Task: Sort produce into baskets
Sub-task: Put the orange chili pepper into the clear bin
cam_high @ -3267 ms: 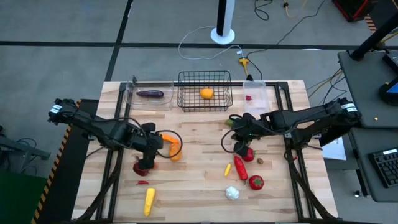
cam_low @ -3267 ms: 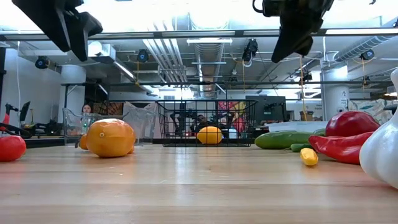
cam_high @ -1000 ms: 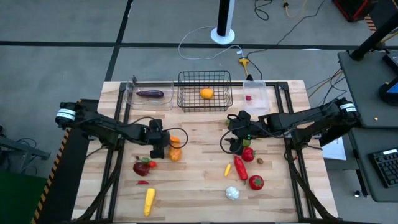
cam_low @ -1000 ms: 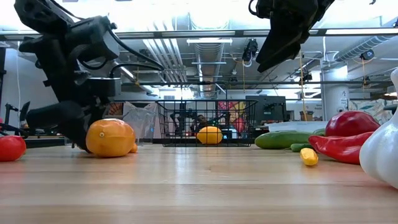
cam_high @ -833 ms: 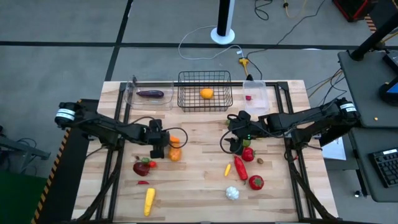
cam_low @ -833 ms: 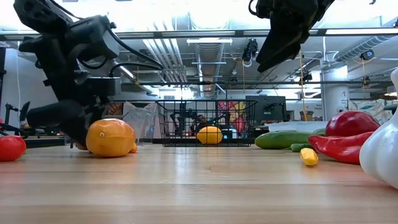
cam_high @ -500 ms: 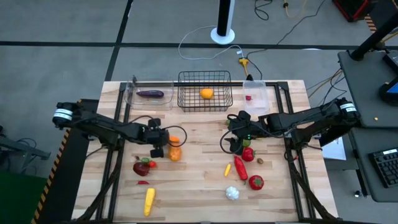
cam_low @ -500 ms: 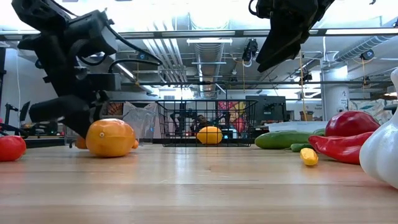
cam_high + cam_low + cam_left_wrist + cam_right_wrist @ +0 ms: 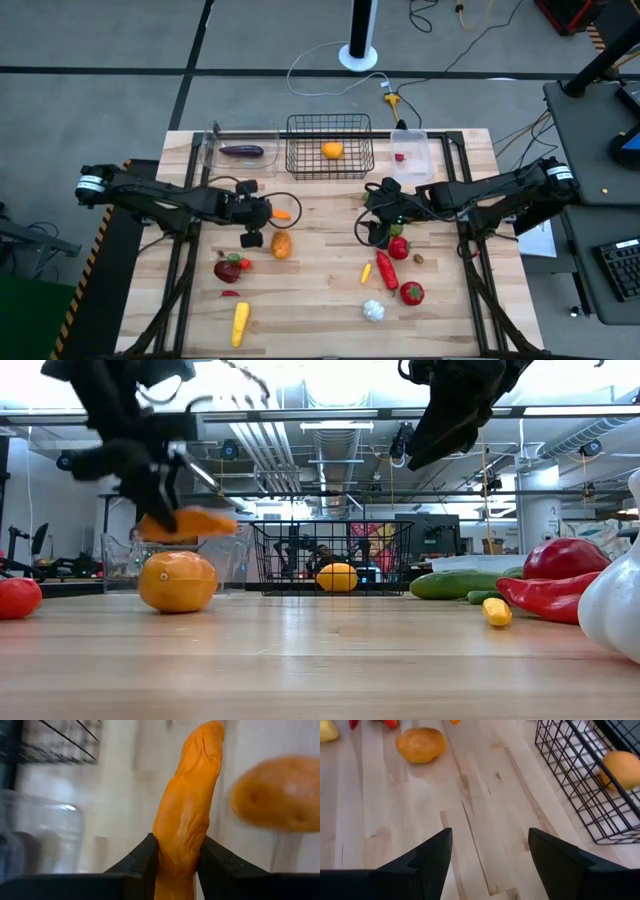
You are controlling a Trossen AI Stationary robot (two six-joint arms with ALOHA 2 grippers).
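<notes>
An orange carrot [image 9: 284,213] hangs above the table, and my left gripper [image 9: 270,213] is shut on it. In the low view the carrot [image 9: 192,522] floats over a round orange fruit [image 9: 177,581] that rests on the wood. My right gripper [image 9: 376,222] hovers open above the table's middle right, beside a red pepper [image 9: 398,247]; nothing is between its fingers [image 9: 434,854]. At the far edge stand the black wire basket [image 9: 330,165] holding an orange [image 9: 332,150], a clear bin [image 9: 215,152] with a purple eggplant [image 9: 241,151], and a small clear bin [image 9: 415,150]. My left gripper pinches the carrot between its two fingers [image 9: 144,856] at the end nearest the wrist [image 9: 176,851]. The fingers run along the carrot, coming steeply down from the table's left. The carrot is lifted clear of the table, about level, with its narrow tip [image 9: 214,729] pointing away from the gripper.
Loose produce lies on the near half: a dark red piece [image 9: 228,268], a yellow piece [image 9: 241,322], a red chili [image 9: 386,270], a small yellow piece [image 9: 366,271], a tomato [image 9: 411,293] and white garlic [image 9: 373,310]. A green cucumber [image 9: 450,584] lies near the right gripper.
My left gripper has shut on the carrot beside the round orange fruit, then risen and gone a little toward the far edge. The carrot is now lifted clear of the table; the orange fruit stays where it was.
</notes>
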